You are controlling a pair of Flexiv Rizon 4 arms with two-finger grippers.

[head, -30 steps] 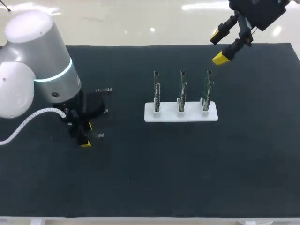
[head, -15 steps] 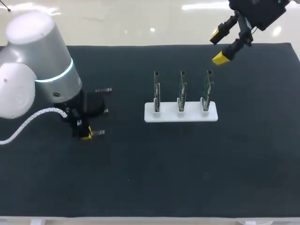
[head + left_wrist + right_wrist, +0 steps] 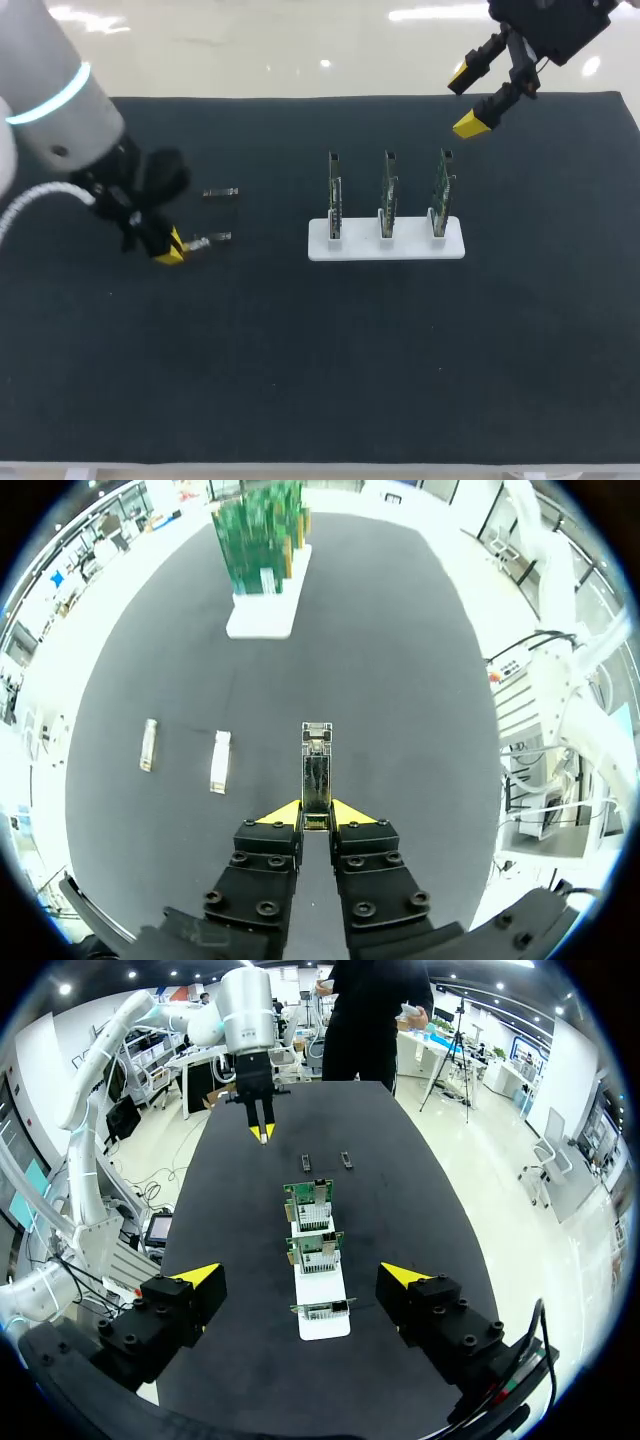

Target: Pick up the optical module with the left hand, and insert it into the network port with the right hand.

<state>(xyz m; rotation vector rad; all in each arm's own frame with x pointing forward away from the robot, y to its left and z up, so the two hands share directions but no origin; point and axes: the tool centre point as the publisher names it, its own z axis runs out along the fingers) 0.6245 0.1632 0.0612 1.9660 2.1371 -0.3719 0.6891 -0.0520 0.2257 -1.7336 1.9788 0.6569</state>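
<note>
The left end effector (image 3: 171, 246) clamps the optical module (image 3: 207, 239).

Three upright boards (image 3: 388, 195) on their white stand (image 3: 360, 246) block mid-table; open mat (image 3: 400, 350) all round

Bright, even lighting from overhead; the matte black table (image 3: 330, 380) stays uniformly dark, and shadows on it are faint and soft; the white board holder (image 3: 386, 246) and the pale shell of the left arm (image 3: 40, 70) read almost white, the arm's ring glowing cyan; the yellow tips of the left end effector (image 3: 317, 816) stand vivid against the dark surface; the metal end of the optical module (image 3: 317, 736) catches light; in both wrist views the table's edges bow toward the rim.
</note>
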